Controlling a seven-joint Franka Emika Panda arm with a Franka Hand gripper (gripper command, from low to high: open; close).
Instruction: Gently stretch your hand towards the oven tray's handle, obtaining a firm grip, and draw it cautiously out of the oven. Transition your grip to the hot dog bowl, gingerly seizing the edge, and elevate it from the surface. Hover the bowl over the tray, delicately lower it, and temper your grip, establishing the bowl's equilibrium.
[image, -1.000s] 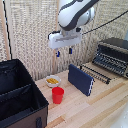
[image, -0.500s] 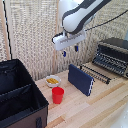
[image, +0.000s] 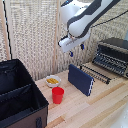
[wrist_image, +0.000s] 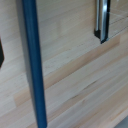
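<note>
End effector (image: 76, 50) hangs open, empty; only exterior view shows hot dog bowl (image: 52, 80).

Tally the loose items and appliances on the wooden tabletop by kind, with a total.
Toaster oven: 1
Oven tray: 1
Hot dog bowl: 1
Red cup: 1
Dark blue slab: 1
Black fabric bin: 1
Total: 6

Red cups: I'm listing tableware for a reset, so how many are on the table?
1. The red cup stands upright on the wooden tabletop, in front of the hot dog bowl and beside the black bin, whose walls could hide others.
</note>
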